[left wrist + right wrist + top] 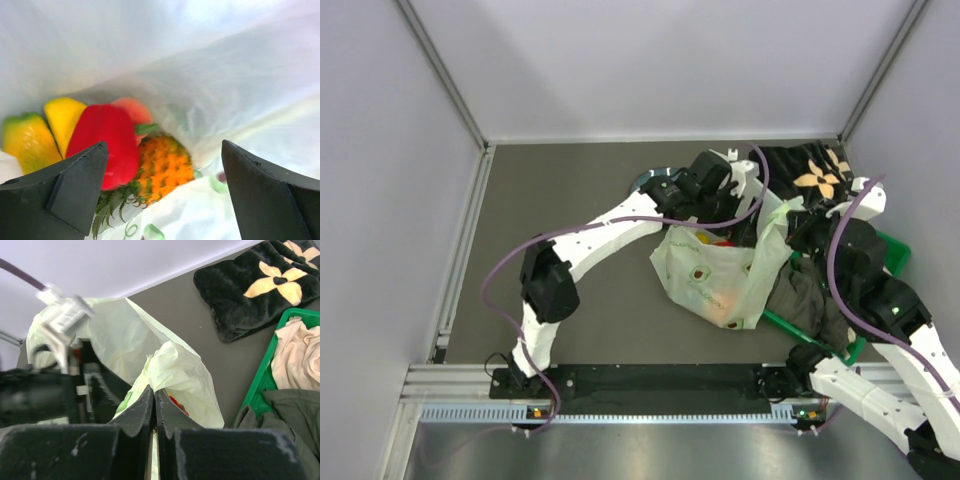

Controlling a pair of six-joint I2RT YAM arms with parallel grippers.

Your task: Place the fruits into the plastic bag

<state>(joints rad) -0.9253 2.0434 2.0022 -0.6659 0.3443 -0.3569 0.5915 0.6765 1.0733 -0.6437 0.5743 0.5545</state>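
The pale green plastic bag (705,275) lies mid-table with its mouth held up. My left gripper (165,200) is open and empty inside the bag's mouth, just above the fruits. Beneath it lie the orange pineapple (167,167) with its green crown, a red piece (102,142), a yellow piece (62,117), a yellow-green mango (27,142) and a pinkish one (132,110). My right gripper (154,390) is shut on a bunched edge of the bag (185,370) and holds it lifted. In the top view the right gripper (792,224) is at the bag's right rim.
A black cushion with a yellow flower (260,285) lies at the back right. A green basket (262,380) with clothes (297,355) stands right of the bag. A grey plate (645,181) shows behind the left arm. Grey walls enclose the table.
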